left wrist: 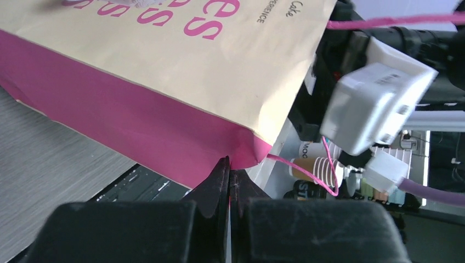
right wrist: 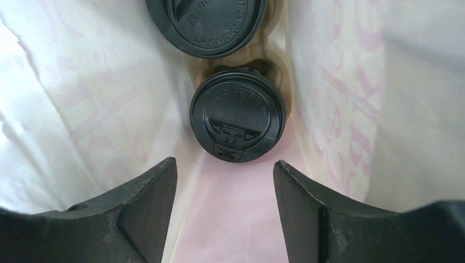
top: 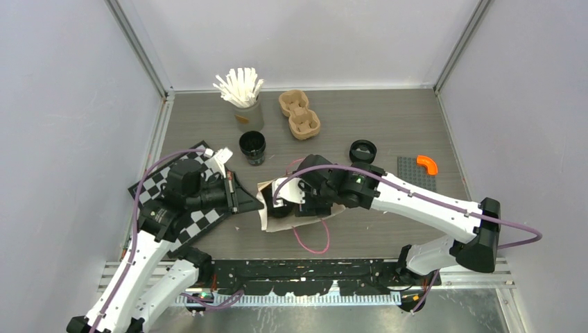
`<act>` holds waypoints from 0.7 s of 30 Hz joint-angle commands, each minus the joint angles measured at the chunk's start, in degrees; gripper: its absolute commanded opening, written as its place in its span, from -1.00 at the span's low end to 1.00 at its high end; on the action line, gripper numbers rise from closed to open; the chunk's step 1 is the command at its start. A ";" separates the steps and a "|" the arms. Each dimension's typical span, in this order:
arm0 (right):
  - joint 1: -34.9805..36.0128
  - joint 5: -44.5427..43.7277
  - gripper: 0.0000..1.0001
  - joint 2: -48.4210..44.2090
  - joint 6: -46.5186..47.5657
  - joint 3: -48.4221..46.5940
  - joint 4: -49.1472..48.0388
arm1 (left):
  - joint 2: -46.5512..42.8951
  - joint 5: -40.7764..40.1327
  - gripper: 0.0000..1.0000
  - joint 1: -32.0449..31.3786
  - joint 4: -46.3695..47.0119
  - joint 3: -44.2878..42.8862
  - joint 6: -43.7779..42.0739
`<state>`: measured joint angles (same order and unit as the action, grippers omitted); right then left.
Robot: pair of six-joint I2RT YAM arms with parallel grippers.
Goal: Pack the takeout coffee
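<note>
right end effector [right wrist: 225, 164], fingers spread wide, sits inside the paper bag [right wrist: 82, 109] facing two lidded cups [right wrist: 237, 116]; left end effector [left wrist: 228, 167] clamps the bag's pink corner.

upper lid [right wrist: 205, 24] partly beyond the right wrist view's top edge; cups under it and the lower lid [right wrist: 237, 115] unseen

blocked: bag walls [right wrist: 82, 109] both sides, lidded cups [right wrist: 237, 115] ahead | free: bag floor [right wrist: 230, 219] before nearer cup

Left hand [top: 256, 201] at paper bag [top: 266, 220] edge, black cup [top: 252, 148] beyond
</note>
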<state>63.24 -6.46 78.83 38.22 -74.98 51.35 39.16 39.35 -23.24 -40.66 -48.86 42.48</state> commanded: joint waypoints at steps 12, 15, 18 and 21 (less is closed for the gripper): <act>-0.83 5.56 0.24 2.02 -11.52 -15.04 9.18 | 1.44 -4.10 -1.00 -0.05 1.95 -3.08 10.95; -1.15 5.54 0.20 2.23 -14.25 -17.10 9.25 | 1.39 -5.89 -1.00 -0.05 1.17 -3.29 12.00; -1.84 5.48 0.20 2.10 -17.02 -18.92 8.74 | 1.20 -7.31 -1.00 -0.05 0.81 -3.10 13.08; -2.31 4.63 0.21 2.16 -19.19 -20.81 8.68 | 1.31 -8.36 -1.00 -0.09 2.00 -2.97 14.89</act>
<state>61.69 -1.63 81.43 24.03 -91.46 60.40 40.42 33.82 -23.24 -40.47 -49.82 54.61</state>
